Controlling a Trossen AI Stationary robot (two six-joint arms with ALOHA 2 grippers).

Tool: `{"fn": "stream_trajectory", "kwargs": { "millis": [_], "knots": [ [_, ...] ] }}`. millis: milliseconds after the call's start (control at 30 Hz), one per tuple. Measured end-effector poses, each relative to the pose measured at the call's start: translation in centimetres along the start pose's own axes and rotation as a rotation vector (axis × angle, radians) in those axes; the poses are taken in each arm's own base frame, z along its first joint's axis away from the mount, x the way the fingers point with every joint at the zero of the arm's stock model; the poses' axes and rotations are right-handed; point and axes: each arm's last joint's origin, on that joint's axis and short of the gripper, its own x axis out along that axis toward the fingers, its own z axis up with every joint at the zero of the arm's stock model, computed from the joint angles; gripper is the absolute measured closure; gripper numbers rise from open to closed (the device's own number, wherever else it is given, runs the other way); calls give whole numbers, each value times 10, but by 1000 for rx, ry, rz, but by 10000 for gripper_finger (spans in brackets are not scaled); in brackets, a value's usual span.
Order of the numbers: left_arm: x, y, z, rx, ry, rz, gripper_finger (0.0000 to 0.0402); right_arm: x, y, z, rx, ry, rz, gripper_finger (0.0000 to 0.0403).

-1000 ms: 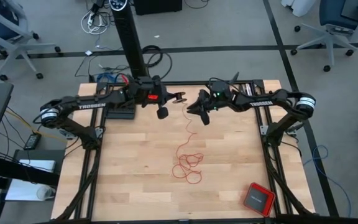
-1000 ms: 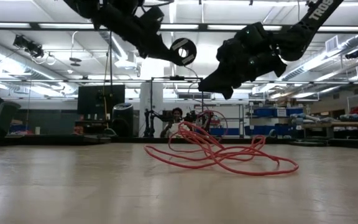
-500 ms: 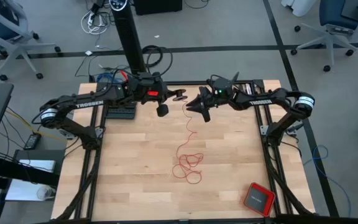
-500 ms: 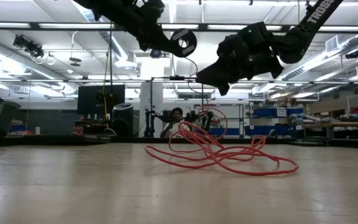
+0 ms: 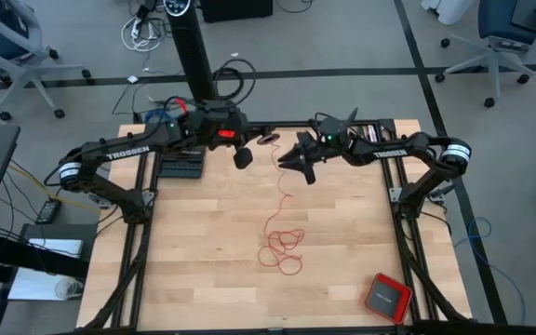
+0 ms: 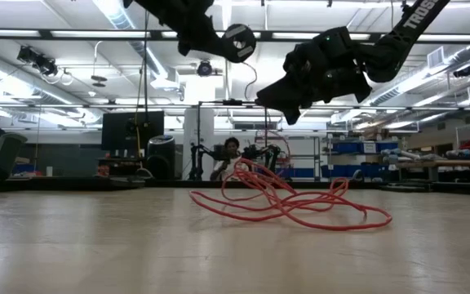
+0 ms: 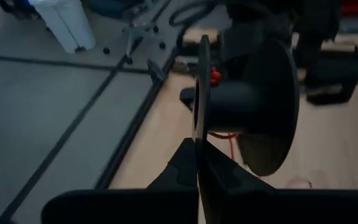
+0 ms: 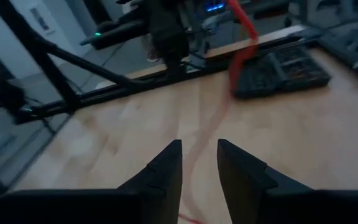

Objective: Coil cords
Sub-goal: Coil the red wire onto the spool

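near the table's point(image 5: 184, 270) middle, a thin red cord point(image 5: 280, 247) lies in loose, light, floppy loops. left gripper point(image 5: 270, 140) pinches the rim of a black spool at its raised end; right gripper point(image 5: 287, 160) hangs released beside that strand, the likely hold.

The white word "TROSSEN" runs along the left arm point(image 5: 124, 151), on the long link that reaches toward the middle of the surface point(image 5: 203, 242). The same word, partly covered, stands on the matching link of the right arm point(image 5: 391, 151). In the low view only "TROS" shows on the right arm.
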Motion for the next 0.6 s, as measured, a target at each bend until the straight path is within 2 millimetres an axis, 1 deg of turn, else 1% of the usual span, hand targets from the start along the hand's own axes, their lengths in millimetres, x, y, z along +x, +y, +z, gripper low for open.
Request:
{"fn": "stream_trajectory", "kwargs": {
  "millis": [67,233,367,500,600],
  "knots": [
    [-2,0,-2,1,51,-4,401,-1,-1,-1,37,16,28,304],
    [-8,1,0,4,119,-6,401,-5,-7,-6,81,59,-1,301],
    [-8,0,0,6,118,-6,401,-1,-4,-5,-3,37,-75,300],
    [-8,0,0,12,117,-6,401,4,4,-1,-55,-4,-60,300],
    [-8,1,1,11,107,-5,401,6,6,0,-76,-19,-86,301]
  ]
}}
